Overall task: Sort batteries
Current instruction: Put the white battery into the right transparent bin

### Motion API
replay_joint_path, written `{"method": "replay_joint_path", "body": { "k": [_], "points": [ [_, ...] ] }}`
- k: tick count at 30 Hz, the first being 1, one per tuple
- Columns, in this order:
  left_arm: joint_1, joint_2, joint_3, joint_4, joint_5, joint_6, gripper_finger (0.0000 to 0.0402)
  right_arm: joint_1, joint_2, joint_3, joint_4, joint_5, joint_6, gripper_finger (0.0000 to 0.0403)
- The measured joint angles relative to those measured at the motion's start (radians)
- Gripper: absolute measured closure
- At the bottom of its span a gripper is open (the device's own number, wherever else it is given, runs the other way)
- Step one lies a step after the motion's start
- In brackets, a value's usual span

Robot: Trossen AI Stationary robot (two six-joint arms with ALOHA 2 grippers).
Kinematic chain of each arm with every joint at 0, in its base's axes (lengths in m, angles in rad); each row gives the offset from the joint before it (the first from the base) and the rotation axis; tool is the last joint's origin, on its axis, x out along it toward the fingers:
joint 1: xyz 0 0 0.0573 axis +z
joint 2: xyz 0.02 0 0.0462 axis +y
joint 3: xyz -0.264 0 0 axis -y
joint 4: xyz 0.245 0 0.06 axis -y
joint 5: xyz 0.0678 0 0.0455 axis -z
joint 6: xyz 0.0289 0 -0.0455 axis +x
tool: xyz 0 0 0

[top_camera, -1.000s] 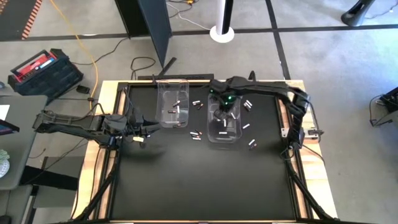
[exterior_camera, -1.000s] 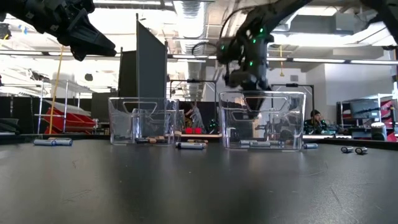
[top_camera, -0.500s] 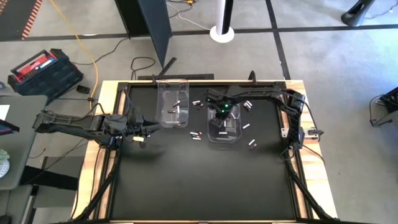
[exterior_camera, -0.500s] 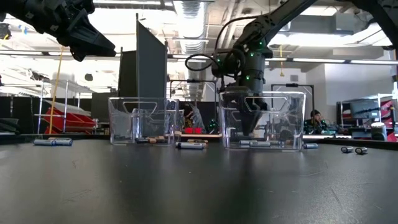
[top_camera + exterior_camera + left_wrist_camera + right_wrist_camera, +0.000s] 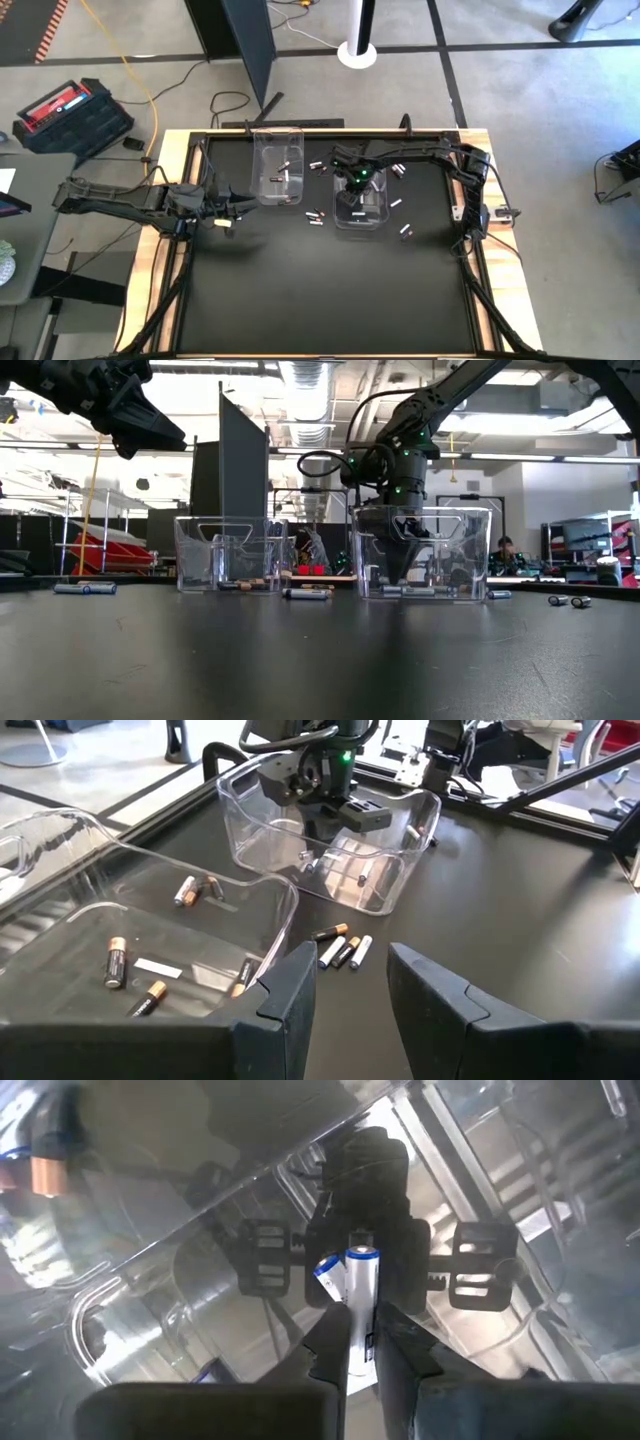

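The right arm [image 5: 440, 155] bends low, its right gripper [image 5: 408, 545] dipped inside the right clear bin [image 5: 470, 550], fingers pinching a white battery [image 5: 358, 1295]. The left gripper [image 5: 350, 995] waits high beside the left clear bin [image 5: 262, 150], fingers apart. Loose batteries [image 5: 316, 216] lie between bins.

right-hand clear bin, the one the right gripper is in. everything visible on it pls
The right-hand clear bin is a see-through plastic tub with rounded corners and an open top, standing upright on the black table to the right of the other clear bin. The right gripper reaches down inside it, fingers around a silver, blue-banded battery close to the bin floor. A few light batteries lie on its bottom. Loose batteries lie on the table around it.
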Motion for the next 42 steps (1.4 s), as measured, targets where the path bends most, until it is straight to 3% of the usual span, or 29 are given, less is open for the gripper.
{"method": "replay_joint_path", "body": {
  "k": [42],
  "points": [
    [0.000,0.000,0.000,0.000,0.000,-0.010,0.0283,0.008,-0.001,0.051,-0.032,0.002,0.042,0.0336]
  ]
}}
